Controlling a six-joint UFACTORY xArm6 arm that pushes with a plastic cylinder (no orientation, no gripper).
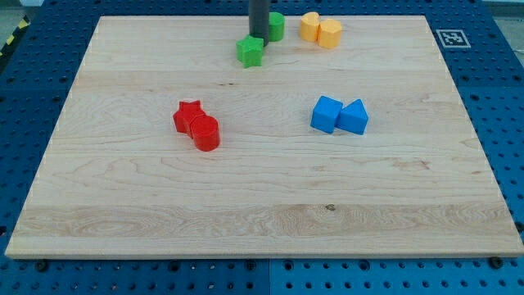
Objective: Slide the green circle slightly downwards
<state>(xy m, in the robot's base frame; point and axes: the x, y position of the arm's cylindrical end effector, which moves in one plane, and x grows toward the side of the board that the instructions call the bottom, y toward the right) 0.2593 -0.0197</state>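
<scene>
Up near the top edge of the frame, just right of centre, the green circle [276, 26] stands upright on the board [123, 197], a short cylinder with no long axis or heading to speak of; its left part is hidden by the rod [258, 16]. No pincer here, only that dark rod, and it holds nothing. My tip [258, 37] sits between the green circle and the green star [250, 51], seemingly touching both, though I cannot be sure. Just right of the circle, two yellow blocks [319, 29] touch. A red star [187, 116] and red cylinder [205, 133] touch left of centre; two blue blocks [339, 115] touch right of centre
</scene>
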